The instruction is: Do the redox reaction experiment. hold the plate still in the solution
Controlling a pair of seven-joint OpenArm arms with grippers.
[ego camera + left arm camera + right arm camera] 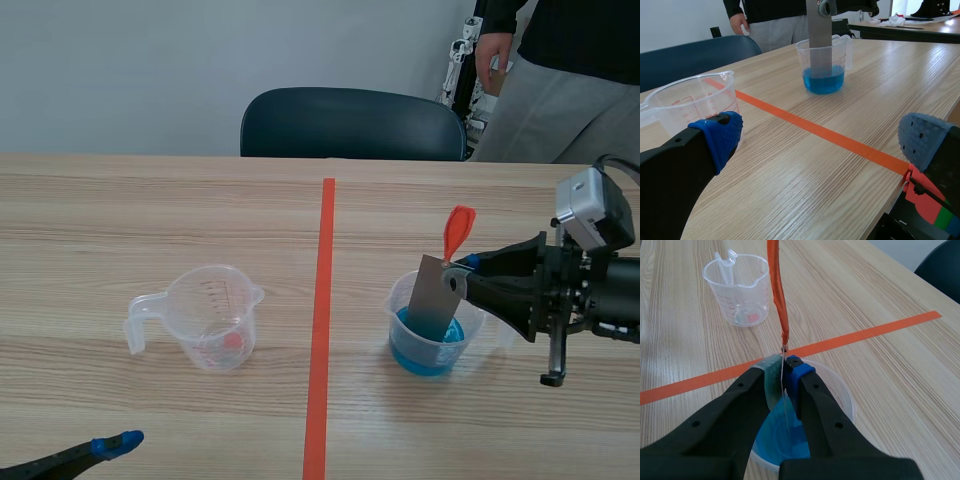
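Holding grey plate (436, 298) upright: right gripper (462, 268), clamped on its upper edge; lower end in blue liquid (425, 352) inside cup (478, 325). Left gripper (822, 139): fingers spread, beside jug (212, 318).

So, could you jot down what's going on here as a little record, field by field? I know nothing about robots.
Right arm: right fingers shut on the metal plate, near its top
Plate: upright, lower end in the blue solution
Container: clear cup, right of the tape line
Attached: orange-red strip rising from the plate's top
Left arm: left fingers open, low, holding nothing
Other cup: measuring cup, left of the line, looks empty
Background: person standing at the far side
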